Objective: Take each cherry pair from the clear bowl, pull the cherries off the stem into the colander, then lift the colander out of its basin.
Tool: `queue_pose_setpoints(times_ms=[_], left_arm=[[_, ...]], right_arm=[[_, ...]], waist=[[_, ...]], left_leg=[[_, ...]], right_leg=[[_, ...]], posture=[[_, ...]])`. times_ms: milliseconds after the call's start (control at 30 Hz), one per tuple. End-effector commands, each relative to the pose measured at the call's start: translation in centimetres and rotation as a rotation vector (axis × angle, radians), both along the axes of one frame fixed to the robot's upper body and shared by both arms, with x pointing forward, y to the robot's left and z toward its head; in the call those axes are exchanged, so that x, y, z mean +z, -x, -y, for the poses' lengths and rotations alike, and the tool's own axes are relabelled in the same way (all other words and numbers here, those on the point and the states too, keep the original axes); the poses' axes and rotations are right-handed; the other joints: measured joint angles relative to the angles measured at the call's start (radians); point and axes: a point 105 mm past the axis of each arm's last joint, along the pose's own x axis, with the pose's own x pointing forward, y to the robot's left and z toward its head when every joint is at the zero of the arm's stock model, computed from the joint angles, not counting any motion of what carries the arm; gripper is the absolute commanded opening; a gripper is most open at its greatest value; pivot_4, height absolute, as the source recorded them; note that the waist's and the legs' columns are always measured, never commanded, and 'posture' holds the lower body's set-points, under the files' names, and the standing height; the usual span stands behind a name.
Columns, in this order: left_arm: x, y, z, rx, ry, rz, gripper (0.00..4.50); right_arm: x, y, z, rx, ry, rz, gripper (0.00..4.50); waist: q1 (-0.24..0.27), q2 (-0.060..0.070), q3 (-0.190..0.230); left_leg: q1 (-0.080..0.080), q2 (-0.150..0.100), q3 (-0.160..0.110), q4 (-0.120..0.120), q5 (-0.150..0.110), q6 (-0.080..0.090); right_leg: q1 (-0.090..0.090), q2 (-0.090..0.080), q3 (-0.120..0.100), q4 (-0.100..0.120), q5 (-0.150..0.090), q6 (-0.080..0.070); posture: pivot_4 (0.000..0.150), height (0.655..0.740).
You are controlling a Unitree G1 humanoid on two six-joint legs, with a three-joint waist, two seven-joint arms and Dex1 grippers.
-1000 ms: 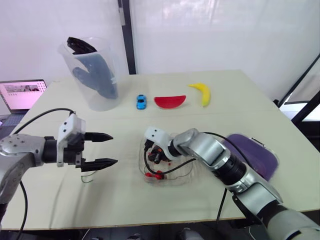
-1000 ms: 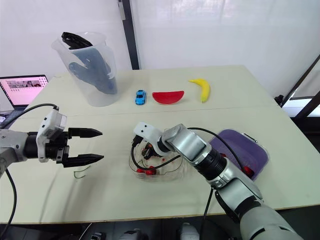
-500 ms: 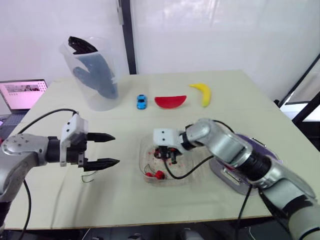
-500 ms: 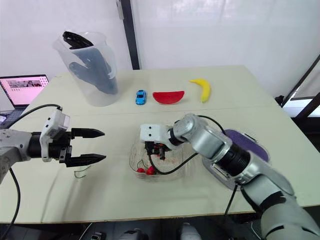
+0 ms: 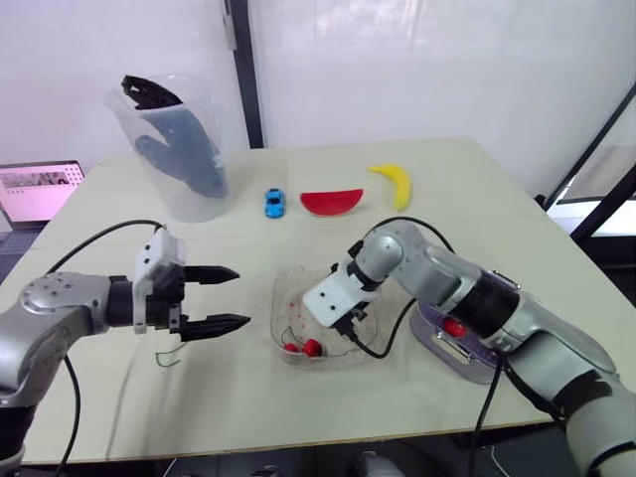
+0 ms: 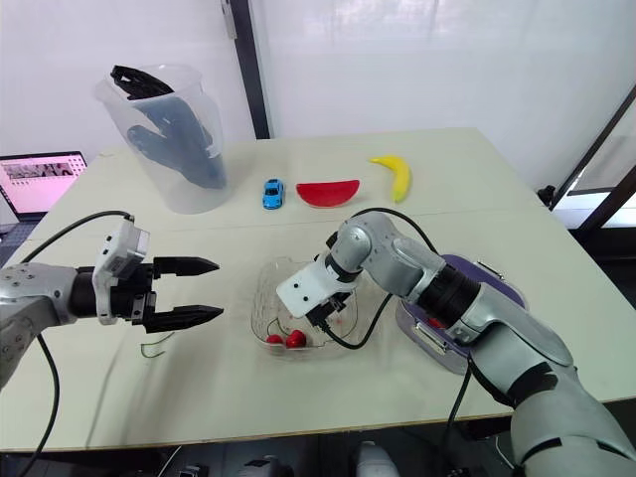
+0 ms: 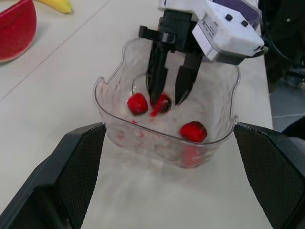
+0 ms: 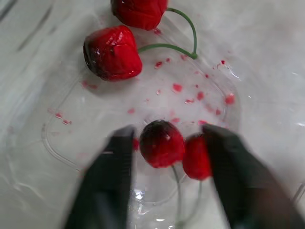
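The clear bowl point(image 5: 288, 298) sits at mid-table with red juice specks inside. My right gripper point(image 8: 167, 136) is down in it, open, its fingers point(image 7: 157, 71) straddling a stemmed cherry pair point(image 8: 162, 143). A second cherry pair point(image 8: 112, 52) lies further along the bowl floor. The purple colander in its basin point(image 5: 497, 323) stands right of the bowl, with two cherries point(image 5: 452, 327) inside. My left gripper point(image 5: 241, 296) hovers open just left of the bowl, holding nothing. A bare green stem point(image 5: 167, 358) lies on the table under my left gripper.
A clear jug with a blue-grey glove and a black item point(image 5: 174, 149) stands at the back left. A blue toy car point(image 5: 273, 203), a watermelon slice point(image 5: 331, 202) and a banana point(image 5: 391, 184) lie in a row behind the bowl. A laptop point(image 5: 40, 189) is at the far left.
My right wrist has turned, and its fingers now reach into the bowl from the colander side, set around a cherry pair. The left gripper has barely moved. The camera shifted slightly.
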Motion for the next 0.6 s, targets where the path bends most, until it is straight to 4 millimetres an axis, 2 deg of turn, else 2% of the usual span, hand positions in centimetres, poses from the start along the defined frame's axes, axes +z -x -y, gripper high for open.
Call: queue_pose_setpoints(times_ms=[33, 167, 233, 300, 467, 600], left_arm=[[0.6, 0.3, 0.7, -0.039, 0.008, 0.015, 4.5], [0.7, 0.3, 0.6, -0.045, 0.01, 0.011, 4.5], [0.8, 0.2, 0.5, -0.048, 0.01, 0.013, 4.5], [0.8, 0.2, 0.5, -0.054, 0.007, 0.015, 4.5], [0.7, -0.1, 0.8, -0.072, 0.015, 0.017, 4.5], [1.1, -0.3, 1.2, -0.092, 0.033, 0.021, 4.5]], right_arm=[[3.2, 0.8, -0.7, 0.038, -0.086, 0.035, 4.33], [4.1, 1.6, -0.4, -0.026, -0.143, -0.015, 4.33], [5.1, 1.4, -0.5, -0.259, -0.295, -0.111, 4.33], [5.3, 1.2, -0.1, -0.457, -0.365, -0.183, 4.33], [4.3, 1.4, 0.2, -0.903, -0.411, -0.343, 4.33], [2.3, 2.0, 0.4, -1.003, -0.399, -0.359, 4.33]], waist=[[0.001, 0.0, 0.0], [0.003, 0.0, 0.0], [0.004, 0.0, 0.0], [0.003, 0.0, 0.0], [0.002, 0.0, 0.0], [0.005, 0.0, 0.0]], left_leg=[[0.0, 0.0, 0.0, 0.0, 0.0, 0.0], [0.0, 0.0, 0.0, 0.0, 0.0, 0.0], [0.0, 0.0, -0.001, 0.0, 0.0, 0.0], [0.0, 0.0, -0.001, 0.0, 0.0, 0.0], [-0.001, 0.0, -0.001, 0.0, 0.0, -0.001], [-0.001, 0.0, -0.001, 0.0, 0.0, -0.001]], right_leg=[[0.0, 0.0, 0.0, 0.0, 0.0, 0.0], [0.0, 0.0, 0.0, 0.0, 0.0, 0.0], [0.0, 0.0, 0.0, 0.0, 0.0, 0.0], [0.0, 0.0, 0.0, 0.0, 0.0, 0.0], [-0.001, 0.0, 0.0, 0.001, 0.0, -0.001], [-0.001, -0.001, 0.0, 0.0, 0.0, -0.001]], posture=[[0.15, 0.74], [0.15, 0.74], [0.15, 0.74], [0.15, 0.74], [0.15, 0.74], [0.15, 0.74]])
